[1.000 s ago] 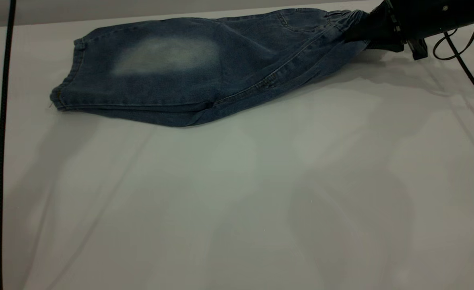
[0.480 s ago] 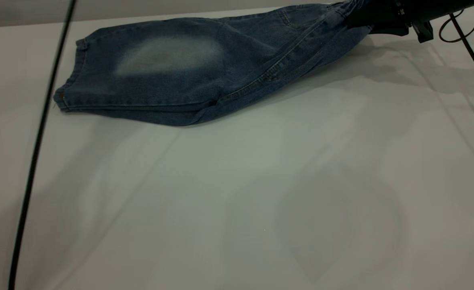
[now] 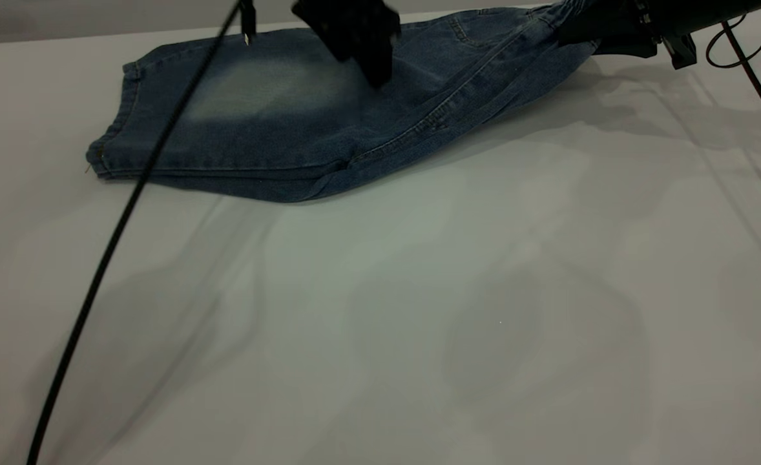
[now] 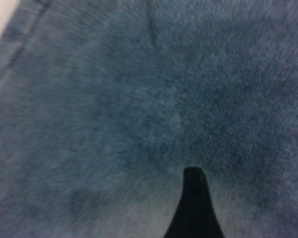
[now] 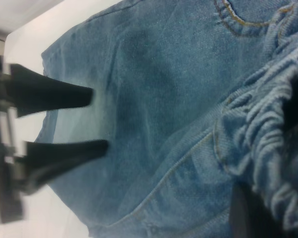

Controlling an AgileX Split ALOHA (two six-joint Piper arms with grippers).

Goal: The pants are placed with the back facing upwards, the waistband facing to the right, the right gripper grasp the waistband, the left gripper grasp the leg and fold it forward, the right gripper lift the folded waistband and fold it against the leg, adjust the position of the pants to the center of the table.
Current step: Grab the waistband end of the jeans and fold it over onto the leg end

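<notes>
Jeans [image 3: 303,123], one pair, lie along the far side of the table [image 3: 419,310]. Right gripper [image 3: 577,29] clamps the gathered waistband [image 5: 268,144]; left gripper [image 3: 374,68], jaws parted, hangs above the denim. No readable writing.

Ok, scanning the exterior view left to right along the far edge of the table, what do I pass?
Hem of the blue denim pants' leg → pale faded patch → left gripper with open fingers above the denim → side seam → right gripper shut on the gathered waistband.
</notes>
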